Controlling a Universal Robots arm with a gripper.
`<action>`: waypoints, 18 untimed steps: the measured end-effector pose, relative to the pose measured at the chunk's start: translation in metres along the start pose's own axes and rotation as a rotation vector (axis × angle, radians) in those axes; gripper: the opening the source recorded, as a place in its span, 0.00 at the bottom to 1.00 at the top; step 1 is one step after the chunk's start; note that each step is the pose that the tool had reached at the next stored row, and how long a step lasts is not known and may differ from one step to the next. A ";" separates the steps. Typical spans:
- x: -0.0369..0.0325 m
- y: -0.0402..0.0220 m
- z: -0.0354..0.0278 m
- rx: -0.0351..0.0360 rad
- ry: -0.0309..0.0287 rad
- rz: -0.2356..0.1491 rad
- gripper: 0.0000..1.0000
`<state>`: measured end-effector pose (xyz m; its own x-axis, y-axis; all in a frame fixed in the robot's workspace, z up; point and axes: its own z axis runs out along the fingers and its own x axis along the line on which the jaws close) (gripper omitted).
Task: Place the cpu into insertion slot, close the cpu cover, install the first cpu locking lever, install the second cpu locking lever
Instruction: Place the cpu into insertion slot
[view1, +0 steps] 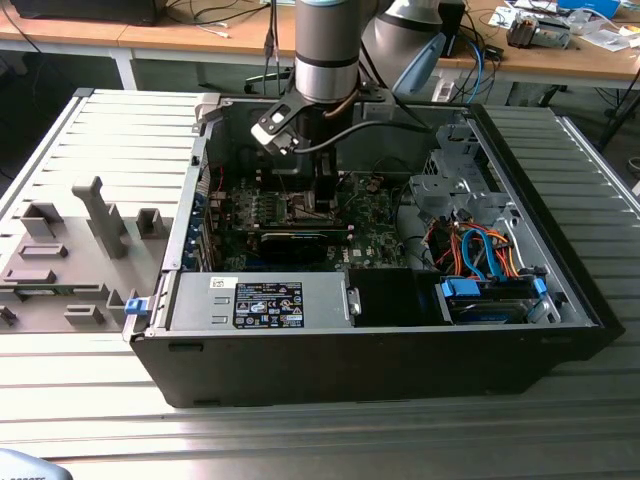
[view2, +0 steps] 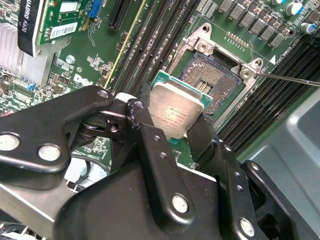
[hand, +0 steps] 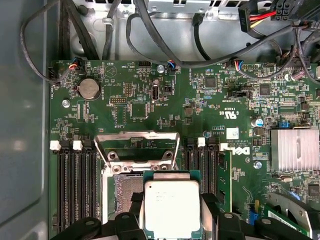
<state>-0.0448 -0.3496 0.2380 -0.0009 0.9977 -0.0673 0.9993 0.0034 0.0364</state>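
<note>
— What is in your jaws?

— My gripper (view2: 172, 120) is clamped on the cpu (hand: 171, 207). My black fingers (view2: 150, 145) press on two opposite edges of the chip, and its pale metal top faces the cameras in both wrist views.

— Is it seated?

— No. I hold it off the green motherboard (hand: 150, 107), right by the insertion slot (view2: 210, 70). In the first wrist view the chip hides part of one side of the slot, and the rest of the dark contact field lies bare beside it.

— And the cpu cover (hand: 136, 135)?

— It is swung open. Its silver frame stands up from the far edge of the slot, and green board shows through its square window.

— Any levers?

— In the second wrist view a thin metal rod (view2: 290, 79) runs out from one corner of the socket frame, across the black memory slots (view2: 270, 107). I cannot tell whether it is latched.

— Where do you stand in the machine?

— In the exterior view my arm (view1: 325, 50) comes straight down into an open computer case (view1: 400, 360) lying on its side on a ribbed metal table (view1: 560, 430). My gripper hangs low over the board, near the middle of the case and towards its far wall.
</note>
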 end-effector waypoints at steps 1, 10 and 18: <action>0.0001 -0.0001 0.0003 0.0000 -0.0001 0.000 0.54; 0.0059 -0.0003 0.0012 -0.0002 0.0001 -0.002 0.54; 0.0094 -0.0004 0.0018 -0.0002 0.0002 -0.003 0.54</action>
<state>-0.0451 -0.3404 0.2356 -0.0036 0.9977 -0.0672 0.9993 0.0060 0.0364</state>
